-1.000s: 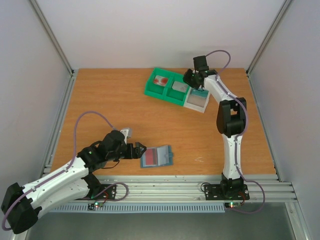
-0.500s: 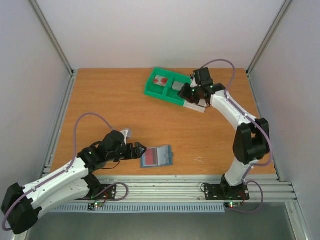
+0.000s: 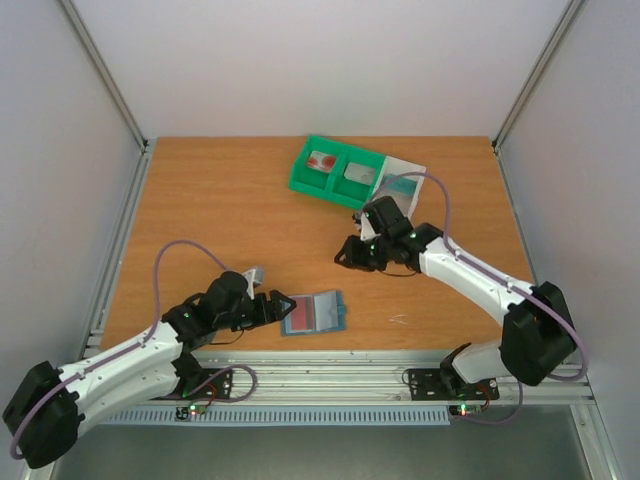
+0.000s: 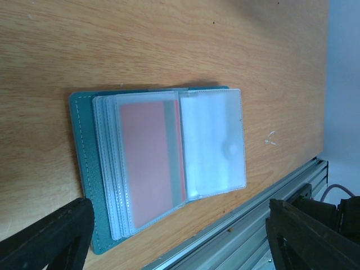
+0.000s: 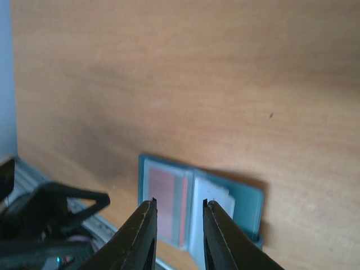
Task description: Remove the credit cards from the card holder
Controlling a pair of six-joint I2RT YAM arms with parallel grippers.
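Find the card holder lying open and flat on the table, close to the near edge. See the left gripper just beside its left side, jaws spread wide, gripping nothing. See the right gripper above the table between holder and green tray, jaws almost together with a thin gap, also empty.

Expect a light, floppy holder with slick clear pockets, likely to slide if tugged. Expect the red card inside to be thin, stiff and slippery. Best to press one half down and pinch the card at the open end of its pocket (hard to tell which end from here).

Look in the left wrist view for the stack of clear pockets, only a pink patch from the top. Look from the top for the white card, grey card and teal card in the tray, missing from both wrist views.
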